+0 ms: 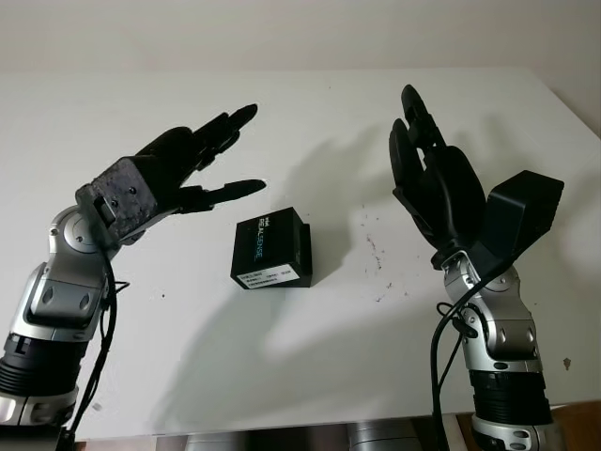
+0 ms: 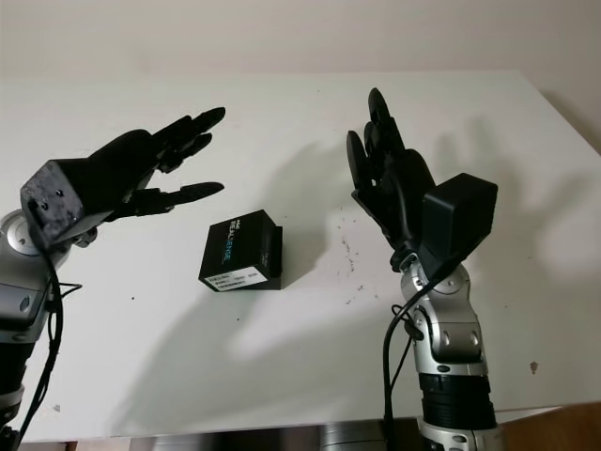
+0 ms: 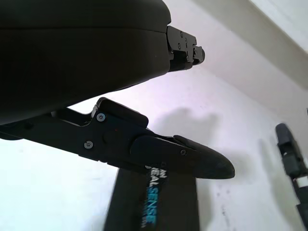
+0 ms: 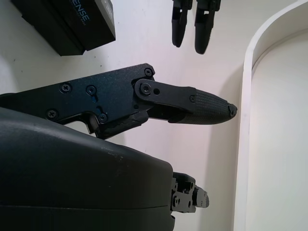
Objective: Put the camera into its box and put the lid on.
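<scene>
Left eye view: closed black box [image 1: 271, 250] on table [image 1: 310, 113], L hand [image 1: 192, 160] & R hand [image 1: 434, 178] raised, both open, holding nothing.

The only writing I can read sits on the black box [image 1: 270, 250] near the middle of the table [image 1: 310, 103]. Its top carries the word REALSENSE — white letters for REAL, blue for SENSE — running along the box's length. My left wrist view catches nearly all of it, "REALSENSE" [image 3: 153, 204], and my right wrist view shows "ENSE". A small word above the brand is too small to read. A white label [image 1: 273, 275] stands on the box's near end — its print is unreadable.
</scene>
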